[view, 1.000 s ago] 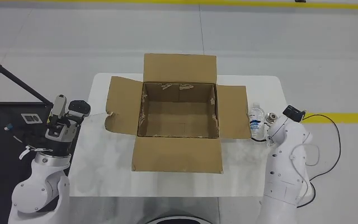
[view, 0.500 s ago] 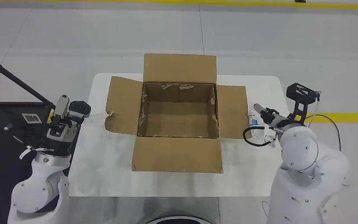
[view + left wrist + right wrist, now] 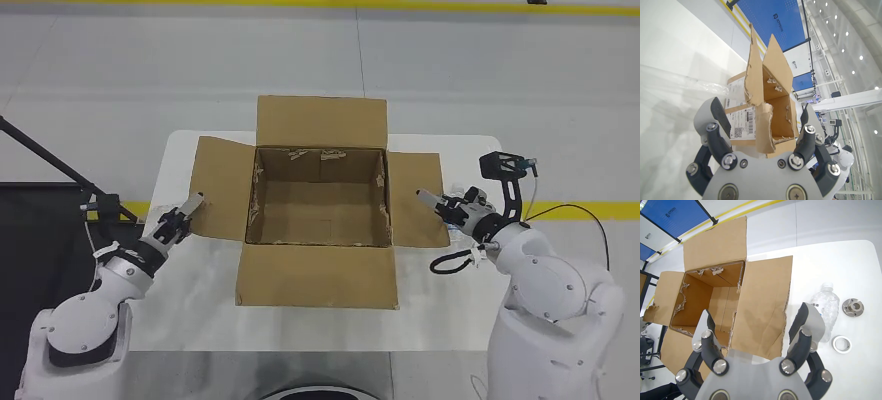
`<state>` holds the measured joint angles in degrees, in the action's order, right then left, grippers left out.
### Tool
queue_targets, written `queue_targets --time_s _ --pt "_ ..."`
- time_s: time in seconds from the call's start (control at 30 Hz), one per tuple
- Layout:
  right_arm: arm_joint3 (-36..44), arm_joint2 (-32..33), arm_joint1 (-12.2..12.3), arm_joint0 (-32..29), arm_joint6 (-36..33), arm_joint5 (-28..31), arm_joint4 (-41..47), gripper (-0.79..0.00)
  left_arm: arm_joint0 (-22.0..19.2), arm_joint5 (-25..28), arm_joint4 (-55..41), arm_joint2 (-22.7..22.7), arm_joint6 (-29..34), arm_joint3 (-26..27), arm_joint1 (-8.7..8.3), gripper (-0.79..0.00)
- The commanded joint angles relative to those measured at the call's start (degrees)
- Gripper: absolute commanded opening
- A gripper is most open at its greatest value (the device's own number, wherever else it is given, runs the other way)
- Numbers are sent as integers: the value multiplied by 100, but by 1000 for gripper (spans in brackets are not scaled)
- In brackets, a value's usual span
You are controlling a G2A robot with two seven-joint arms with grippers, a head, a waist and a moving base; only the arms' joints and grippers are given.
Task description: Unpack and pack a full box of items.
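Note:
An open cardboard box point(image 3: 320, 166) stands mid-table with all its flaps spread, and its inside shows bare cardboard point(image 3: 723, 298). My left gripper point(image 3: 190, 208) is open at the torn corner of the left flap point(image 3: 763, 125), which lies between its fingers point(image 3: 720, 113). My right gripper point(image 3: 426, 197) hangs open over the right flap point(image 3: 764, 294), holding nothing. On the table beside that flap lie a clear plastic bottle point(image 3: 826, 302), a metal flange point(image 3: 852, 307) and a metal ring point(image 3: 841, 344).
The white table point(image 3: 200, 300) has free room in front of the box and to the left of it. Clear plastic film point(image 3: 696, 85) lies near the box's labelled side. A black cable point(image 3: 445, 262) loops by the right arm. A black frame point(image 3: 40, 155) stands off the table's left.
Both arms swung in toward the box. The left gripper went from the table's left edge to the left flap; the right gripper went from beside the bottle to above the right flap.

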<state>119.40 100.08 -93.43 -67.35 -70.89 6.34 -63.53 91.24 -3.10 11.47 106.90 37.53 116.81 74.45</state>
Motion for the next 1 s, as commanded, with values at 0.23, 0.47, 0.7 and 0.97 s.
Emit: queue_targets --time_s 0.23,0.47,0.7,0.97 --pt "4 0 -1 0 1 -3 -4 0 234 127 -13 -19 39 156 -51 -372" --pt "4 0 -1 0 1 -3 -4 0 272 94 -31 -81 -74 145 -79 -785" --pt "4 0 -1 0 1 -3 -4 0 271 83 -13 -94 -108 104 -117 -785" --pt "4 0 -1 0 1 -3 -4 0 268 132 -38 -6 -197 61 -161 -785"
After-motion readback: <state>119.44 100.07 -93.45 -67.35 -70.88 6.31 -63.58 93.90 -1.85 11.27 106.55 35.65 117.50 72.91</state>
